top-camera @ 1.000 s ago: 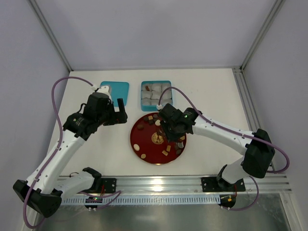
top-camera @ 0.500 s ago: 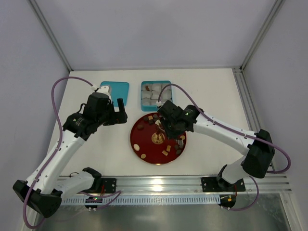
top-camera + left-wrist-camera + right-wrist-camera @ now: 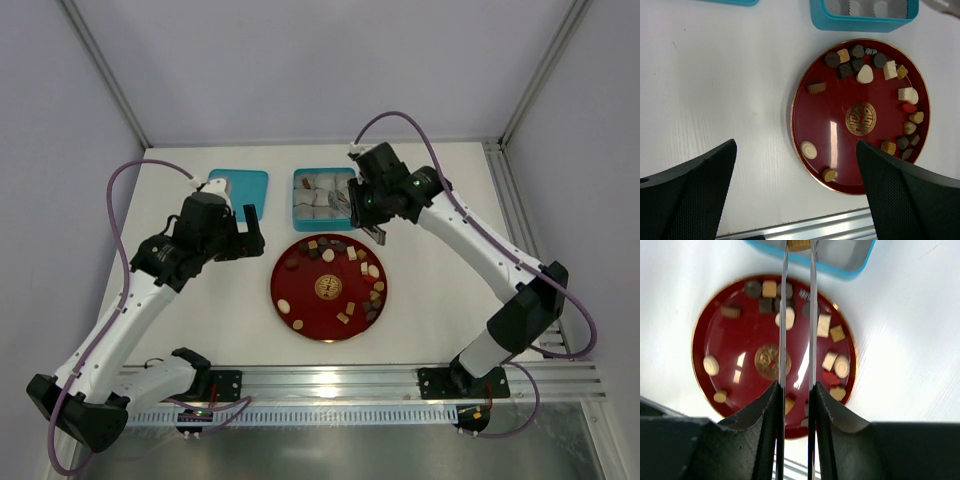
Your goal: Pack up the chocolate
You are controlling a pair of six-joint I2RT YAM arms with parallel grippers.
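- Our right tool (image 3: 798, 251) has two thin metal fingers. They pinch one light brown chocolate piece (image 3: 799, 244) between their tips.
- We see that tool behind the red plate (image 3: 305, 285). It is over the blue box (image 3: 296, 200), which sits just past the far edge of the plate.
- We see white paper cups (image 3: 318, 196) inside the box. We cannot tell which cup the piece is over.
- Our left tool (image 3: 796, 145) is spread wide and nothing is in it. It hangs over the white desk (image 3: 230, 300), to the left of the plate.
- We see the other chocolates (image 3: 864, 74) lying on the plate. They are dark brown, light brown and cream. Some are round and some are square.
- Most of them sit along the far edge and the right edge of the plate. A few sit by its left edge and its near edge.
- We see a round gold mark (image 3: 861, 118) in the middle of the plate.
- We see a flat blue lid (image 3: 250, 185) on the desk, behind the plate and to its left. Our left tool hides part of it.
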